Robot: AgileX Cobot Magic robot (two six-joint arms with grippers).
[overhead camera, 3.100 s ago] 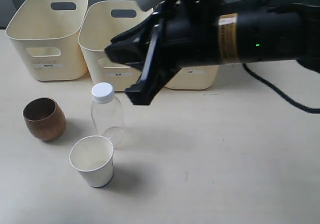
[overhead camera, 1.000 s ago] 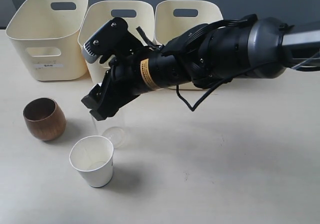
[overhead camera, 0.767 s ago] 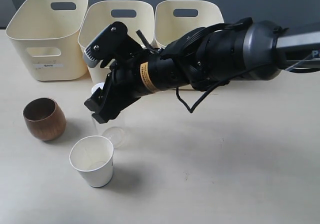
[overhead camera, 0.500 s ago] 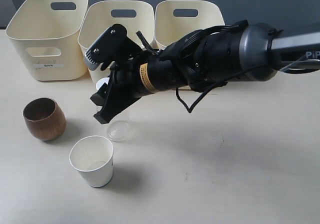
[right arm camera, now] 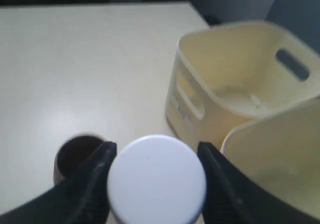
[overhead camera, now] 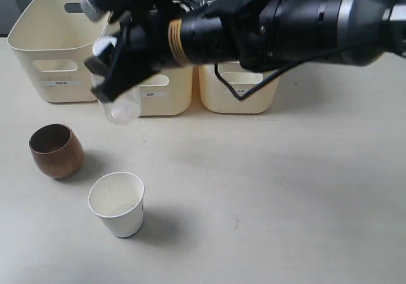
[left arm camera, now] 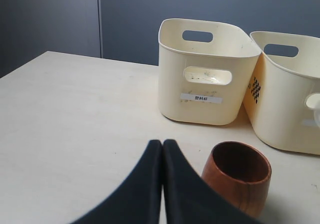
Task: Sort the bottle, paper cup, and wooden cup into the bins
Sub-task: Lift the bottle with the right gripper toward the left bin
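My right gripper (overhead camera: 111,73) reaches across to the left and is shut on the clear bottle (overhead camera: 122,108), which hangs tilted in the air before the left and middle bins. In the right wrist view the white cap (right arm camera: 156,178) sits between the two black fingers (right arm camera: 95,181). The wooden cup (overhead camera: 56,151) stands on the table at the left, with the paper cup (overhead camera: 117,203) in front of it to the right. Three cream bins stand at the back: left (overhead camera: 44,49), middle (overhead camera: 166,87), right (overhead camera: 244,97). My left gripper (left arm camera: 162,144) is shut and empty, close to the wooden cup (left arm camera: 237,176).
The right arm's thick black body (overhead camera: 285,18) spans the back of the scene above the middle and right bins. A black cable (overhead camera: 244,90) loops down before the right bin. The pale table (overhead camera: 285,195) stretches to the right.
The right gripper has lifted the bottle off the table, up and leftward toward the bins. Both cups have stayed in place.
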